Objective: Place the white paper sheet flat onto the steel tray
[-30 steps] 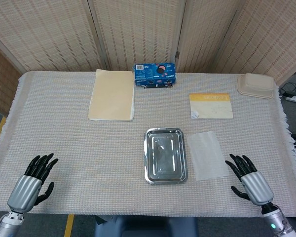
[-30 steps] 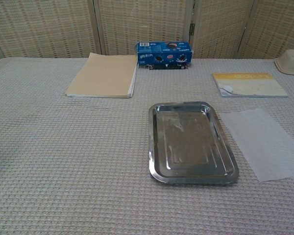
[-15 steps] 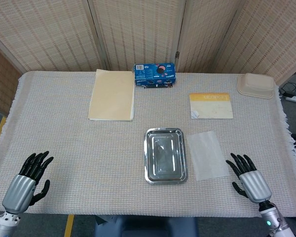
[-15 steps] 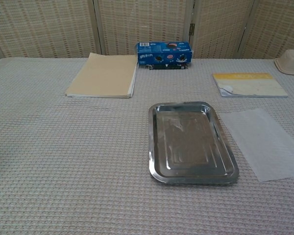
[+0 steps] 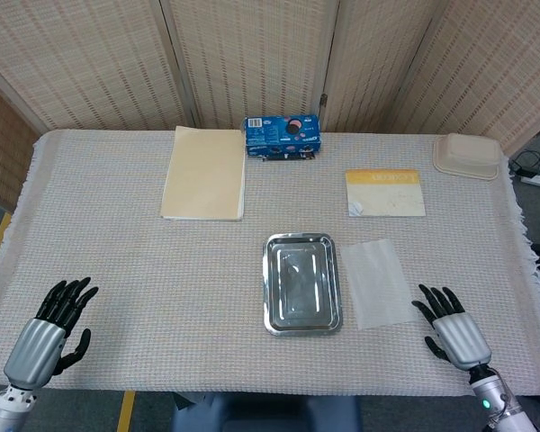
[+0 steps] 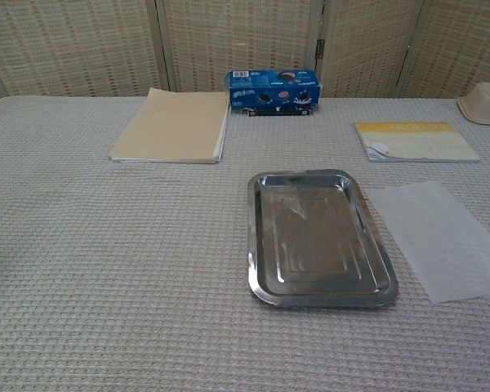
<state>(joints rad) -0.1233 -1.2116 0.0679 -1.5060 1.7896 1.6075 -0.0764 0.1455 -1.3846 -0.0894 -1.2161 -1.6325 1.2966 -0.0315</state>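
The steel tray [image 5: 301, 243] [image 6: 257, 245] lies empty in the middle of the table. Just to its right the white paper sheet [image 5: 376, 283] [image 6: 441, 238] lies flat on the cloth, close beside the tray's rim. My right hand [image 5: 450, 333] hovers near the table's front edge, right of the sheet and apart from it, fingers spread and empty. At the front left corner my left hand [image 5: 47, 335] is also open and empty, far from the tray. Neither hand shows in the chest view.
A tan folder [image 5: 204, 172] lies at the back left. A blue box [image 5: 282, 135] stands at the back centre. A yellow-topped booklet [image 5: 384, 192] lies behind the sheet, and a beige lidded container [image 5: 468, 155] sits at the back right corner.
The right hand has come down closer to the table, the left one has hardly moved. Tray and paper have not moved.
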